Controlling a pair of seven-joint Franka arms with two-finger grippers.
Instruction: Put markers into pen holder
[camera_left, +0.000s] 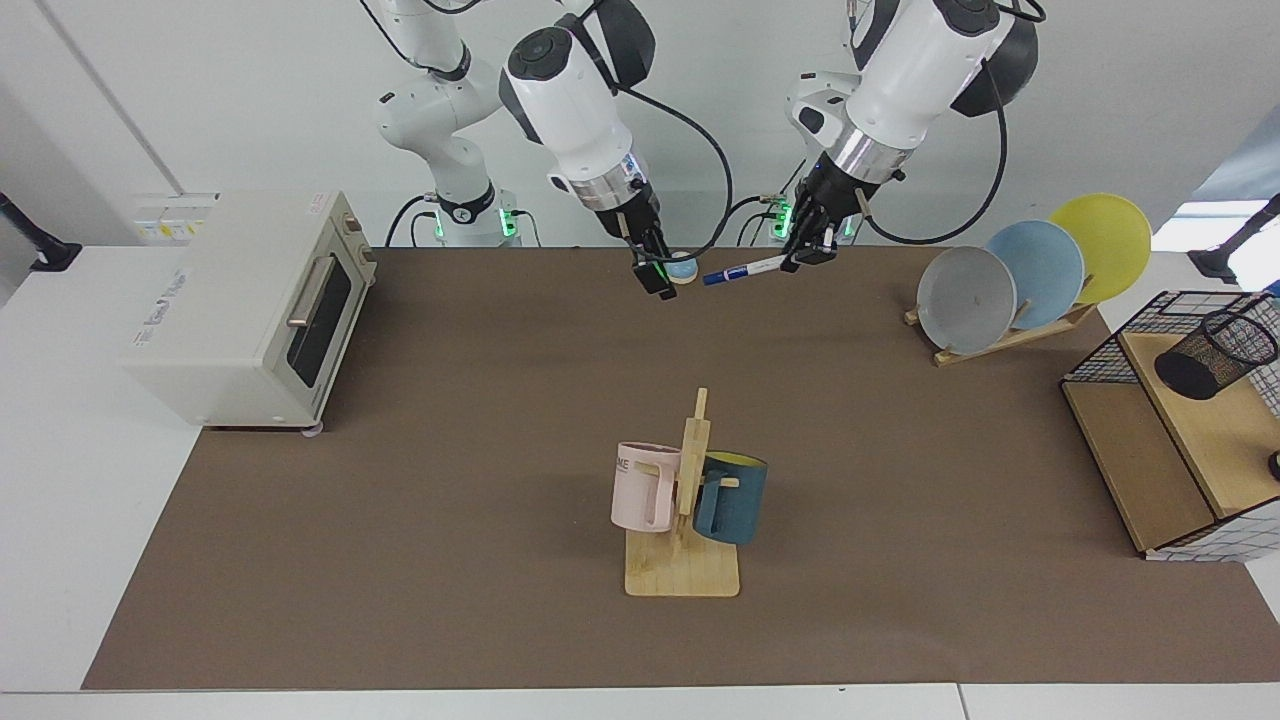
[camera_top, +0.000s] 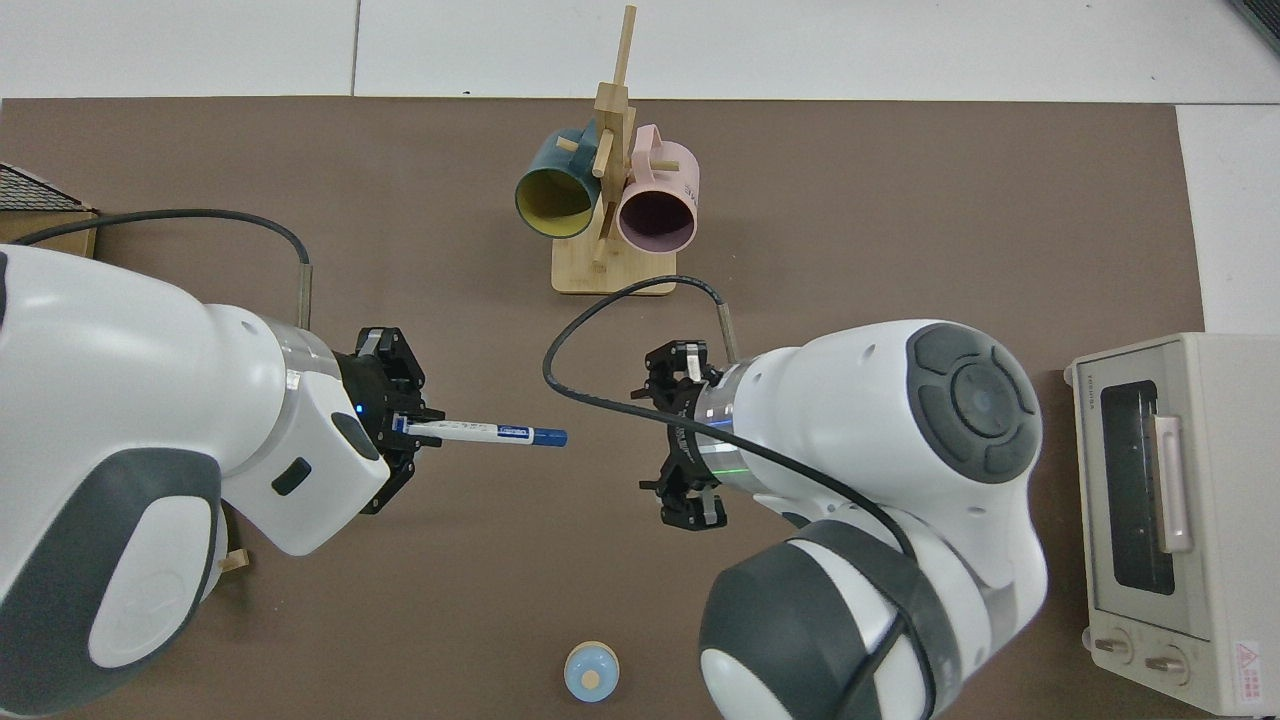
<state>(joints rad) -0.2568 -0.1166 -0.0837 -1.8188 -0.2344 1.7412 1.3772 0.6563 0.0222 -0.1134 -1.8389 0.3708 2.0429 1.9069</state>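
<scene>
My left gripper (camera_left: 812, 250) is clenched on one end of the marker (camera_left: 745, 268), which sticks out roughly level from its fingers, the dark blue tip pointing across toward my right gripper (camera_left: 655, 278). From above, the same hold shows: the marker (camera_top: 485, 432) juts sideways out of the left gripper (camera_top: 402, 428), its long axis running along the line between the two tools, free of the table. My right gripper (camera_top: 682, 447) hangs just off the marker's free end, fingers spread and grasping nothing, apart from the tip. The pen holder (camera_left: 1215, 352) lies well away from my left gripper on the side opposite the right arm, upright inside a wire basket (camera_left: 1115, 335) on a wooden shelf. So I judge the carry falls to the left arm, and the marker must turn from level to end-down over the holder's mouth.
</scene>
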